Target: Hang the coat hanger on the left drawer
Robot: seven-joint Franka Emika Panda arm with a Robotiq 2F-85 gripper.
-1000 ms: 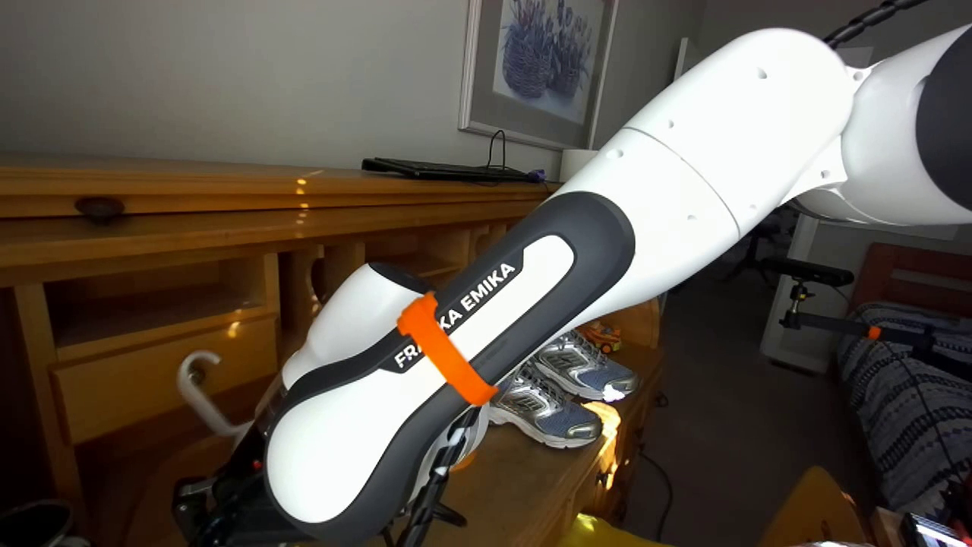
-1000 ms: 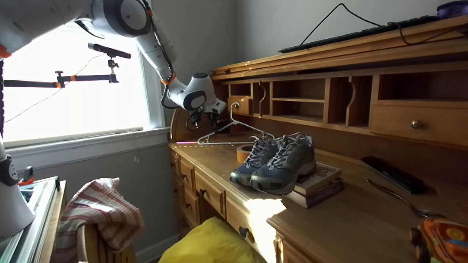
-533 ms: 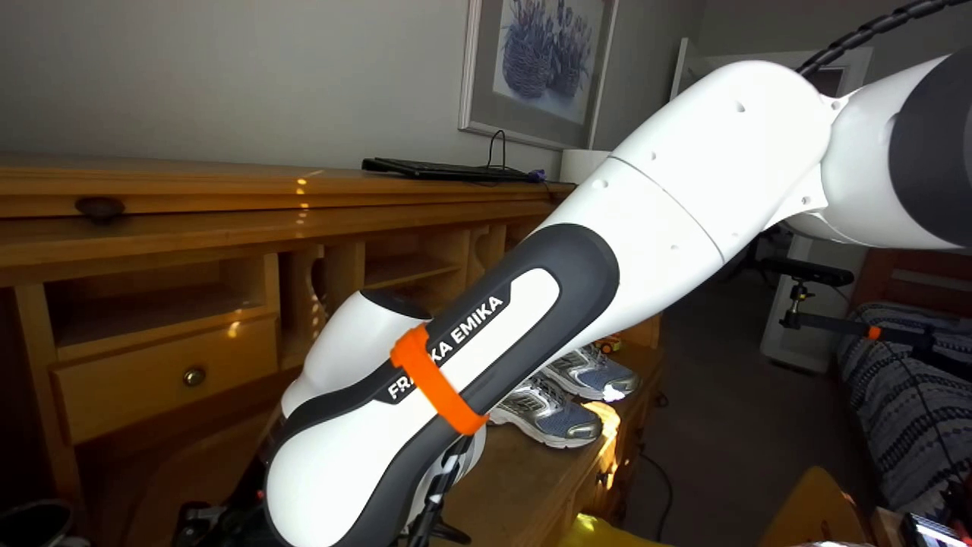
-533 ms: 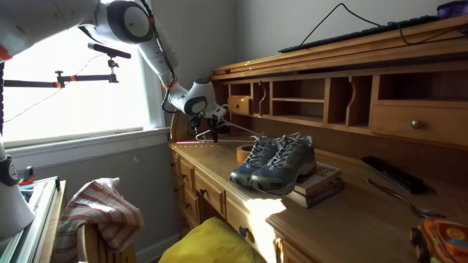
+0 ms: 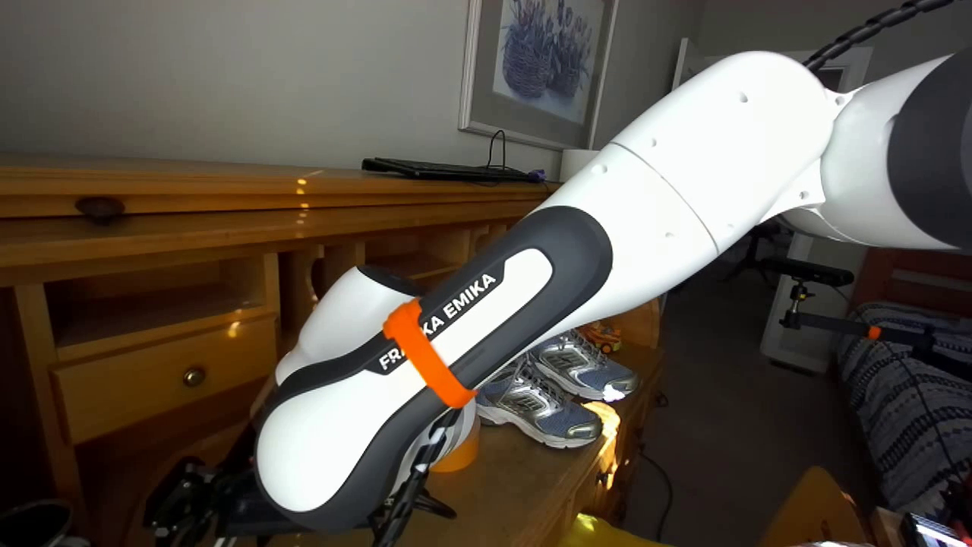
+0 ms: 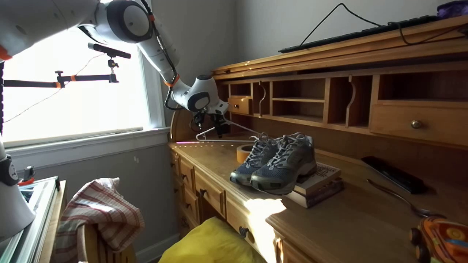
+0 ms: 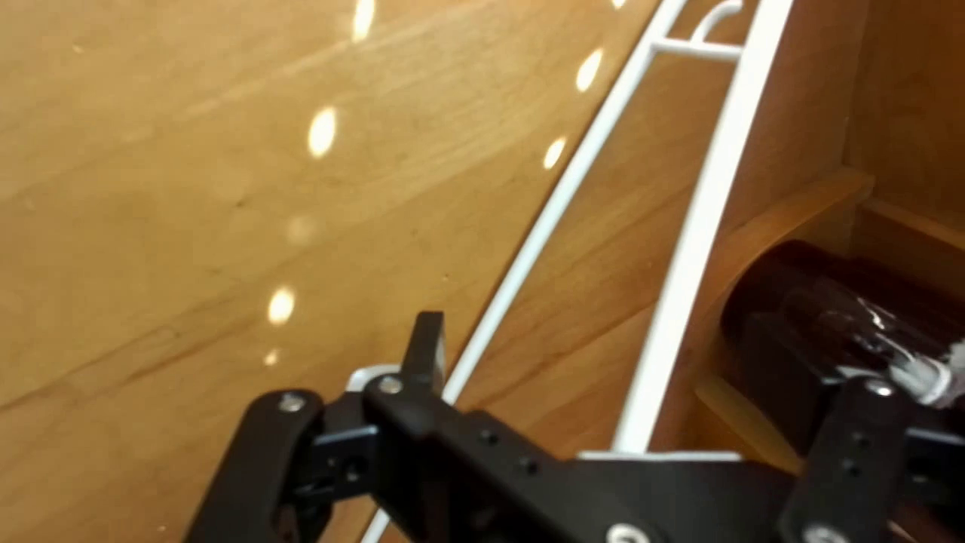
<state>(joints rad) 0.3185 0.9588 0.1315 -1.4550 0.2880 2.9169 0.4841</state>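
Observation:
The white coat hanger [image 6: 243, 128] leans low over the desk, its long bottom rod close to the desktop in an exterior view. Its hook is hidden behind my wrist there. In the wrist view its thick arm [image 7: 690, 264] and thin rod [image 7: 543, 226] run between my spread fingers. My gripper [image 7: 603, 343] stands open around the hanger without pinching it, one finger [image 7: 428, 347] just left of the thin rod. The left drawer [image 6: 244, 106], honey-coloured, is up and behind the gripper. Its round knob [image 5: 194, 376] shows bare in both exterior views.
Grey running shoes [image 6: 278, 164] rest on books beside an orange tape roll [image 6: 243, 154], overlapping the hanger's far corner in view. A dark glossy jar [image 7: 829, 309] lies by the right finger. Wooden cubbyholes [image 6: 299, 109] line the desk's back.
The gripper has opened. The hook, upright before the drawer knob a second ago, has swung away behind my wrist. The arm dipped, then rose slightly.

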